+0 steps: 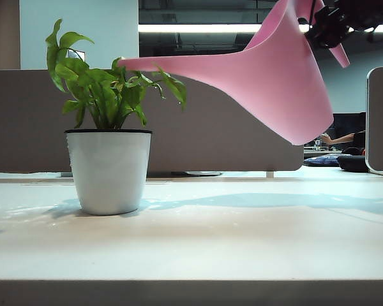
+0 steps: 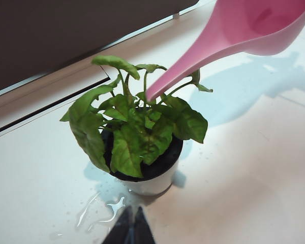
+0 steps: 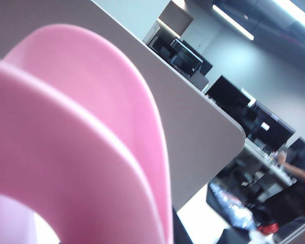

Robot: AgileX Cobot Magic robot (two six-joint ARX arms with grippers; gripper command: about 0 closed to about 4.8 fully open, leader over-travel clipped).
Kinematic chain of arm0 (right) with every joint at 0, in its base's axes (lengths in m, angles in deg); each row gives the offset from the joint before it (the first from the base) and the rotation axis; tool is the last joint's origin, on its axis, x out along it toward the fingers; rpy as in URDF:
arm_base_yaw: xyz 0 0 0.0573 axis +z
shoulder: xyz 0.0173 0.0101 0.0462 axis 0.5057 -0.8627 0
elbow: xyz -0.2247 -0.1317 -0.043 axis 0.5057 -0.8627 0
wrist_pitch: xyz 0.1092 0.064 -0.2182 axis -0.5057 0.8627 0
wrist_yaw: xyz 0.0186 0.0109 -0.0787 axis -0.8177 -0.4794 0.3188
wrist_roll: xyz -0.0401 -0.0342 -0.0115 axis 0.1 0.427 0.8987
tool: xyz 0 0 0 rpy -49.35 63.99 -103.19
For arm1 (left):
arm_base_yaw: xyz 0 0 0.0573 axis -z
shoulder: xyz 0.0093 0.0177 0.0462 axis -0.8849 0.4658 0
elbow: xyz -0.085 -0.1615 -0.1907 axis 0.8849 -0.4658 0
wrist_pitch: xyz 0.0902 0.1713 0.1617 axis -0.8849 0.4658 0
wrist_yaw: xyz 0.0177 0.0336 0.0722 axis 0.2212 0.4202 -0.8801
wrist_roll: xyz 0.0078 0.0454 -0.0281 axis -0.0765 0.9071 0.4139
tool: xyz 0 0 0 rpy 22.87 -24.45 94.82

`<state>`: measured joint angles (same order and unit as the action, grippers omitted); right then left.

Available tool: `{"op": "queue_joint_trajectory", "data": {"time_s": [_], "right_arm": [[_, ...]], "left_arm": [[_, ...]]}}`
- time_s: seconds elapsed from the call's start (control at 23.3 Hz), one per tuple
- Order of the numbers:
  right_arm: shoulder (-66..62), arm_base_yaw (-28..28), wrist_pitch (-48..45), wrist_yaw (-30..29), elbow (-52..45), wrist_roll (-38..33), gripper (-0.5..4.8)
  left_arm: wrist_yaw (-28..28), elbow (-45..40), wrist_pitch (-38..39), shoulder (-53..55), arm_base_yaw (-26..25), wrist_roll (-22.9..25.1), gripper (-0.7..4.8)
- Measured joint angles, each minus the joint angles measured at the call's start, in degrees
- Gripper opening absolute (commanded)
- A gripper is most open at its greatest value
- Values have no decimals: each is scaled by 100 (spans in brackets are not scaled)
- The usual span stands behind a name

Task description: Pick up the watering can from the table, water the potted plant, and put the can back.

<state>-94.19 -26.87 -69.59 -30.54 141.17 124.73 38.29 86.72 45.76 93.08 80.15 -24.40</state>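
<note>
Cream table (image 1: 242, 242), wet patch (image 2: 104, 211) beside potted plant (image 1: 108, 127), grey partition (image 1: 230, 140) behind

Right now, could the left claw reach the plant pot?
Probably yes. The left claw is held high above the table just in front of the white pot, nothing between them. The pink watering can hangs above in the right claw.

Pink watering can (image 1: 274, 76). Green leaves on potted plant (image 1: 108, 127), white pot, dark rim. Pale cream table (image 1: 242, 242)
</note>
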Motion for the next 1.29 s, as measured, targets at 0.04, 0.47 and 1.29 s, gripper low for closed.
{"op": "queue_joint_trajectory", "data": {"time_s": [0.04,0.47,1.29], "right_arm": [[0,13,-2,9,26,61,94],[221,-4,-52,140,70,713,94],[455,323,-186,151,85,1803,94]], "left_arm": [[2,0,4,-2,2,0,-5],[0,0,7,0,118,2,-5],[0,0,50,-15,190,2,-5]]}}
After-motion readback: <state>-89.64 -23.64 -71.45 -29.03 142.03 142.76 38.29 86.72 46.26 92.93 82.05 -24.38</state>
